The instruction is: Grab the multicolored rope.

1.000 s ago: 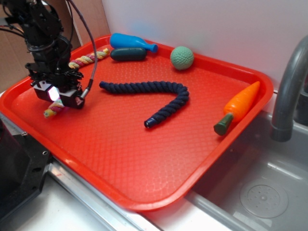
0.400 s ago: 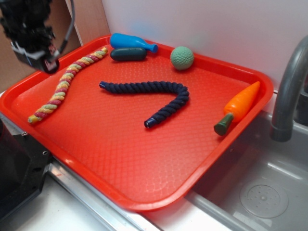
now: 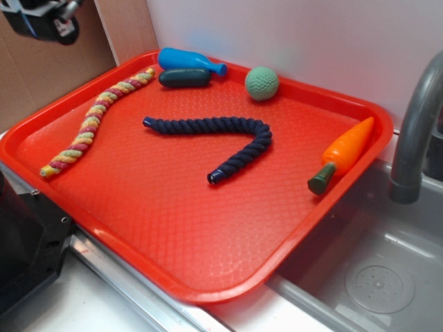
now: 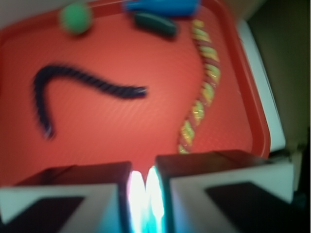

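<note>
So your multicolored rope (image 3: 93, 123) is lying loose along the left side of the red tray (image 3: 208, 207), running from the near-left edge up toward the back-left corner, where its far end stops just short of the dark green capsule (image 3: 184, 77) and the blue bowling pin (image 3: 188, 61). Nothing's holding it. The pincer (image 3: 43, 17) is way up above the tray's back-left corner, and in the wrist view the two fingers (image 4: 73, 194) look pressed nearly together with only a thin bright sliver between them, so you'd have to spread them first.

Handling-wise it looks like soft twisted cotton: light, floppy, not fragile, plenty of grip from the twist. It'll droop on both sides once lifted. I'd pinch it crosswise around the middle bend, well apart from the navy rope (image 3: 214, 142), so you don't snag the wrong one.
</note>
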Motion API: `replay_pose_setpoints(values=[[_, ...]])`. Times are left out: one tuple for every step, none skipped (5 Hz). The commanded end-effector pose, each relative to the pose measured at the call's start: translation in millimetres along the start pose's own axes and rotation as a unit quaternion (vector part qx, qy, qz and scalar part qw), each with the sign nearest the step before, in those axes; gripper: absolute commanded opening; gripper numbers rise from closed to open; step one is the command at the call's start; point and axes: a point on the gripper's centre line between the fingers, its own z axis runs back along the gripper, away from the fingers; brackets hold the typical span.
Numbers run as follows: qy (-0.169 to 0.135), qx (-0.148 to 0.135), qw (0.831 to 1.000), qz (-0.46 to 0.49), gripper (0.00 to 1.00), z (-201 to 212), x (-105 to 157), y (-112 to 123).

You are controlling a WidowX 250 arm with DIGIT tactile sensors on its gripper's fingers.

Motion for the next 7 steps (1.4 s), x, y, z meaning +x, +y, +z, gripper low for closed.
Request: replay_pose_setpoints(values=[[0.005, 0.034, 0.978, 0.205, 1.0, -46, 32, 45], [-0.006, 0.05, 0.97, 0.238, 1.0, -61, 38, 42], [0.017, 0.036, 0.962, 0.271, 1.0, -79, 35, 42], [0.022, 0.027, 0.95, 0.312, 1.0, -100, 37, 56], [0.02, 0.02, 0.949, 0.315, 1.0, -116, 43, 69], [0.025, 0.01, 0.956, 0.293, 1.0, -136, 42, 74], [0.03, 0.013, 0.961, 0.273, 1.0, -151, 27, 82]])
